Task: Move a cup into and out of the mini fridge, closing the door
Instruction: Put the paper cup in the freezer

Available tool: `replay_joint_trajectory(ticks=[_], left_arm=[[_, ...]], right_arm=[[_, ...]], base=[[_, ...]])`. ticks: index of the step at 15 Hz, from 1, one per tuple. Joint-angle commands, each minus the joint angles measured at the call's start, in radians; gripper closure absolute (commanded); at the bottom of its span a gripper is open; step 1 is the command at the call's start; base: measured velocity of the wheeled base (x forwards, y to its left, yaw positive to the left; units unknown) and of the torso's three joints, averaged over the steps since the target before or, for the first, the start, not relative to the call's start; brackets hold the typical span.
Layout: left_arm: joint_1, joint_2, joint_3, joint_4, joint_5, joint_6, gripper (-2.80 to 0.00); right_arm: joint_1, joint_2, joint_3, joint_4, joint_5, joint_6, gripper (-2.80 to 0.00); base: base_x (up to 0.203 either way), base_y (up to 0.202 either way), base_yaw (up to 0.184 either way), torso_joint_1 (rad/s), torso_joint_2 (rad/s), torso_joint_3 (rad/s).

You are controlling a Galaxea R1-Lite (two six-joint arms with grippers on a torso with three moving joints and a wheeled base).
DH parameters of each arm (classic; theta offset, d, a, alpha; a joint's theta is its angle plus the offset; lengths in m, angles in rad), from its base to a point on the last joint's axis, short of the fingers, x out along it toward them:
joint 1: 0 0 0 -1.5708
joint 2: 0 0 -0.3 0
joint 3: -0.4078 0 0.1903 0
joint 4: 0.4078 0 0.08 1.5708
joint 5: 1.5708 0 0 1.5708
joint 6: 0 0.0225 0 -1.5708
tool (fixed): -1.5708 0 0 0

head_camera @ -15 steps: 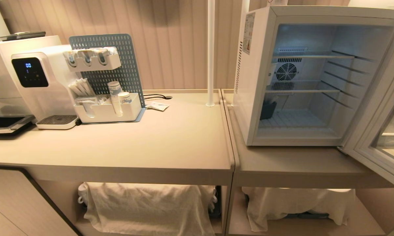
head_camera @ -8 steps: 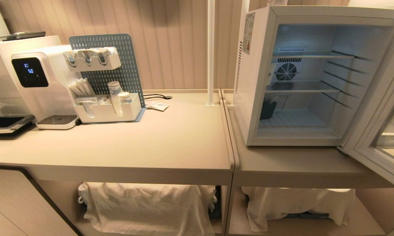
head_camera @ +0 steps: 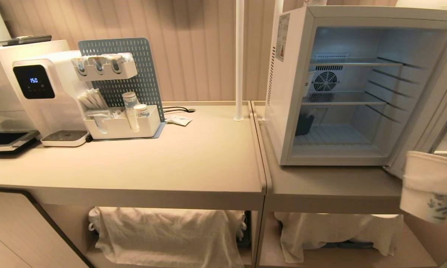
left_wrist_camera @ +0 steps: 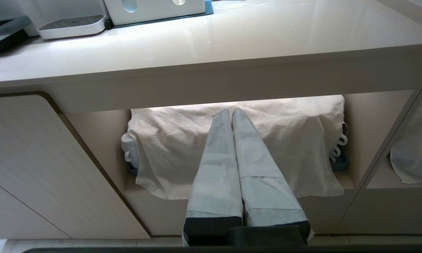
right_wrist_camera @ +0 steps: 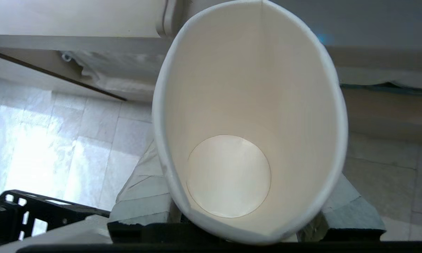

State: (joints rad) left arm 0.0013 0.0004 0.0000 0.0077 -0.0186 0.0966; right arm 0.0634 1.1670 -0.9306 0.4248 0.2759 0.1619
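Right claw (right_wrist_camera: pixel 246 225) grips the cup (head_camera: pixel 428 184) around its middle, just in front of the open fridge (head_camera: pixel 357 85) - empty thin paper, crushes easily, so keep squeeze light - left claw (left_wrist_camera: pixel 231 114) pinched closed under bench (left_wrist_camera: pixel 211 45)

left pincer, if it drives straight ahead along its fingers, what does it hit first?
Most likely the cloth draped in the open shelf under the counter. The shut left pincer points right at it; how far off it lies is unclear.

Cup (head_camera: pixel 428 186) cut by head view's right edge, door (head_camera: pixel 441 96) mostly hidden behind it, blue print blurred, possibly a horse, shelf items under draped cloth (head_camera: pixel 167 234) concealed.
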Motion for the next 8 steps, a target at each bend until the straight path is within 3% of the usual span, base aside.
replay_joint_trajectory(ticks=[1,4,8], left_arm=[[0.000,0.000,0.000,0.000,0.000,0.000,0.00],[0.000,0.000,0.000,0.000,0.000,0.002,0.00],[0.000,0.000,0.000,0.000,0.000,0.001,0.00]], right_arm=[[0.004,0.232,-0.062,-0.057,0.028,0.001,0.00],[0.005,0.373,-0.106,-0.218,0.046,-0.015,0.00],[-0.026,0.506,-0.171,-0.303,0.047,-0.064,0.00]], base=[[0.000,0.000,0.000,0.000,0.00,0.000],[0.000,0.000,0.000,0.000,0.00,0.000],[0.000,0.000,0.000,0.000,0.00,0.000]])
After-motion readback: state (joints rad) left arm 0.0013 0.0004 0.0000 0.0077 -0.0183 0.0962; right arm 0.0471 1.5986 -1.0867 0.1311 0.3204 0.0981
